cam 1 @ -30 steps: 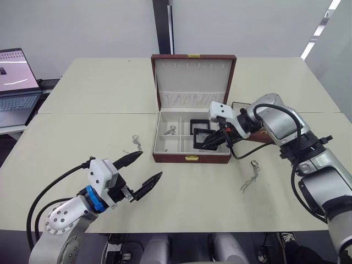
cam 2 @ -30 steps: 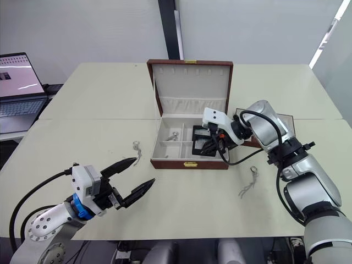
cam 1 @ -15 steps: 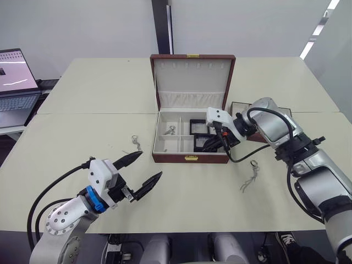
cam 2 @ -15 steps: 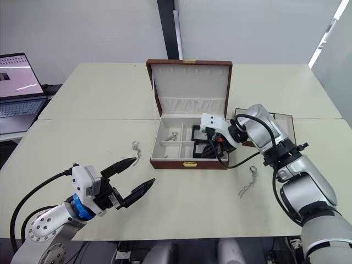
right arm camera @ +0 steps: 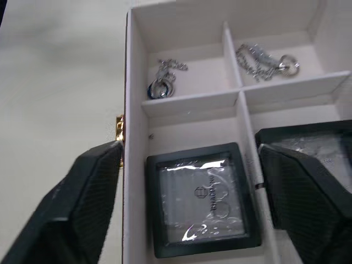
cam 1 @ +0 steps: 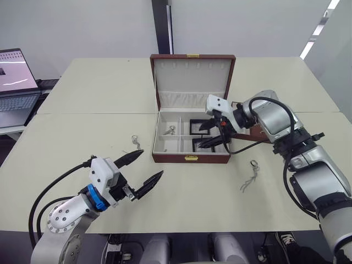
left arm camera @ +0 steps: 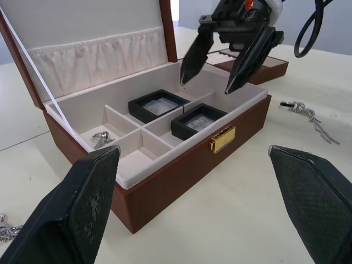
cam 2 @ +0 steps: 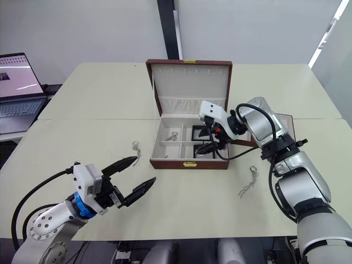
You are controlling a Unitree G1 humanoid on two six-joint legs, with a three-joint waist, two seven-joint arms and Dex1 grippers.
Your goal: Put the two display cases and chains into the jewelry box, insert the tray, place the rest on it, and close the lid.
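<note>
The jewelry box [cam 1: 176,158] stands open mid-table with its lid [cam 1: 192,74] upright. The two display cases lie in its right compartments, one at the back [left arm camera: 158,104] and one at the front [left arm camera: 199,120]. Two chains [right arm camera: 163,82] [right arm camera: 268,59] rest in the left compartments. Another chain [cam 1: 135,142] lies on the table left of the box and one more [cam 1: 251,176] to its right. My right gripper [cam 1: 199,137] hangs open just above the front case, holding nothing. Low over the near-left table, my left gripper [cam 1: 151,163] is open and empty. The tray [cam 2: 286,124] sits behind my right arm.
An open laptop [cam 1: 16,82] stands at the far left edge, off the table. A seam between two tabletops [cam 1: 99,114] runs across behind the left chain.
My right gripper has opened, leaving the second display case lying in the box's front right compartment. My left arm has stayed put.
</note>
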